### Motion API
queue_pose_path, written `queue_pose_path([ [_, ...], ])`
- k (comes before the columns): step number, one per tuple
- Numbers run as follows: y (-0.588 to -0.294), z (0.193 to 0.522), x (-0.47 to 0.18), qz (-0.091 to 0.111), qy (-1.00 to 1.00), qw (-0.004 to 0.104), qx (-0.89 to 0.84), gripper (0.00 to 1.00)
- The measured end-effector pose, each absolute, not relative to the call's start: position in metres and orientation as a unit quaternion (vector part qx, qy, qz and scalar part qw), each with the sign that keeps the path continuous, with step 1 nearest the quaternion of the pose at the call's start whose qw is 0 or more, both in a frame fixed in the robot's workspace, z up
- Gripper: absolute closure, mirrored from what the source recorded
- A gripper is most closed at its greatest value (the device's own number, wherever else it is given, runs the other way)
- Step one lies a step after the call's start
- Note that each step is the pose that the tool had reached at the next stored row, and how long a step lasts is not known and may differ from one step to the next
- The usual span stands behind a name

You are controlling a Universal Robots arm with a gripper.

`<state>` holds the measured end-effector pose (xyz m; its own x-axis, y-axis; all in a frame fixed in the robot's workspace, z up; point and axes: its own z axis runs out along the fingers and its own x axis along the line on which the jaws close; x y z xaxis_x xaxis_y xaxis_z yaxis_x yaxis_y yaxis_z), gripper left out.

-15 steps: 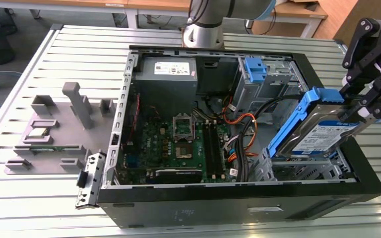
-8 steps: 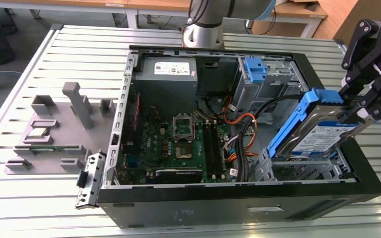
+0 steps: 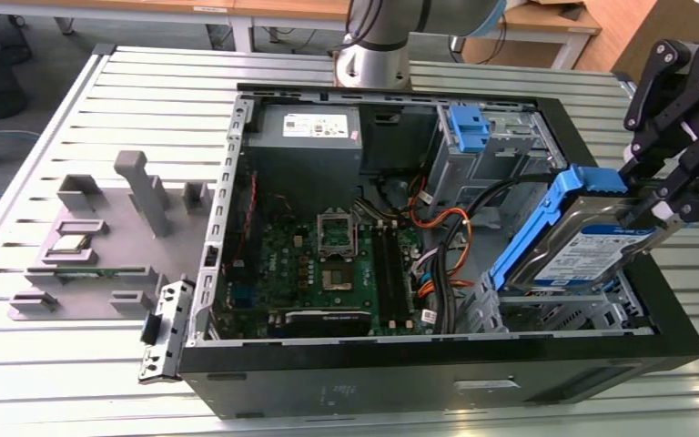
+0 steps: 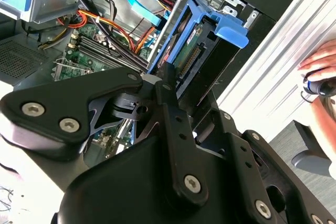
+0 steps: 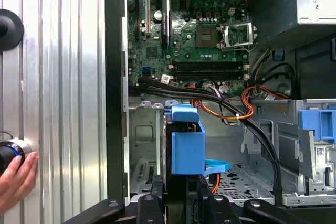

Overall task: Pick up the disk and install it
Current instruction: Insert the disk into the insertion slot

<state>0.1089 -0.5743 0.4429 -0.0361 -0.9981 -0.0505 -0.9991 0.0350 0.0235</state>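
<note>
The disk (image 3: 574, 241), a silver drive with a blue-and-white label in a blue plastic carrier, hangs steeply tilted over the metal drive cage (image 3: 556, 314) at the exterior view's right end of the open computer case (image 3: 447, 360). My gripper (image 3: 655, 205) is shut on the disk's upper end. In the second wrist view my gripper (image 4: 181, 90) clamps the disk (image 4: 191, 51), whose blue handle tab (image 4: 231, 27) points away from the fingers. In the first wrist view the carrier (image 5: 186, 140) stands edge-on just beyond my gripper (image 5: 178, 195), in front of the cage (image 5: 144, 145).
Inside the case lie the green motherboard (image 3: 325, 264), a grey power supply (image 3: 307, 127), a blue bracket (image 3: 471, 127) and orange and black cables (image 3: 440, 228) beside the cage. Grey fixtures (image 3: 95, 237) stand on the slatted table at the exterior view's left. A person's hand (image 5: 16, 174) holds a knob nearby.
</note>
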Motion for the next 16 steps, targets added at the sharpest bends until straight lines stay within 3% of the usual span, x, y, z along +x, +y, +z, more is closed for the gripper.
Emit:
queue_pose_path([
  [16, -0.575, 0.419, 0.109, 0.026, 0.719, 0.010, -0.694, 0.65],
])
